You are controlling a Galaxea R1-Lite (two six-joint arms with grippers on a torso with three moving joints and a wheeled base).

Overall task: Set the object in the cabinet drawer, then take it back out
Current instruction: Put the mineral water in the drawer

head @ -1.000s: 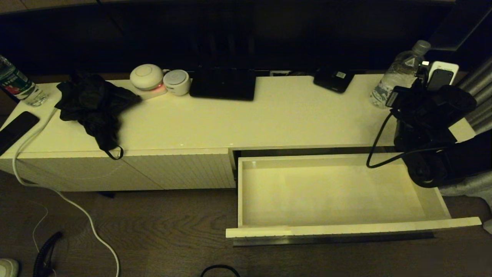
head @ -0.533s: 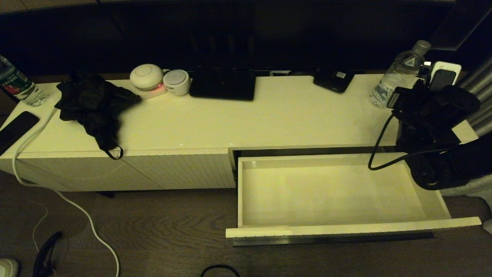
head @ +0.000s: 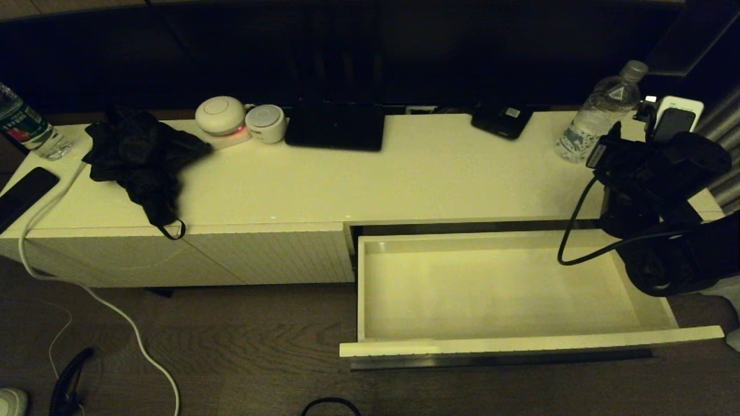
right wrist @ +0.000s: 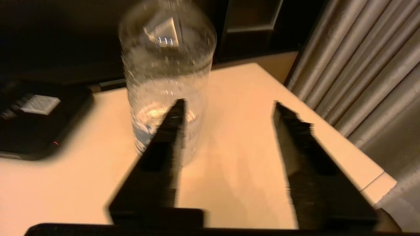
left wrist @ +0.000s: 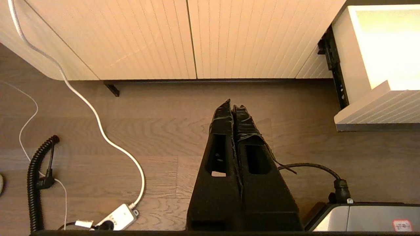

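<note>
bottle (head: 601, 110) looks clear, grey-capped, seemingly upright.

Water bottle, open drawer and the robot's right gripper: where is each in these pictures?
water bottle (head: 598, 112), head view, clear body.
drawer (head: 520, 345), head view, front rim.
right gripper (right wrist: 228, 105), right wrist view, midway between fingertips.

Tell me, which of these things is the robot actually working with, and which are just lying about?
In use: clear water bottle, open cabinet drawer, cabinet, right gripper.
Lying about: black cloth, second bottle, phone, white cable.
</note>
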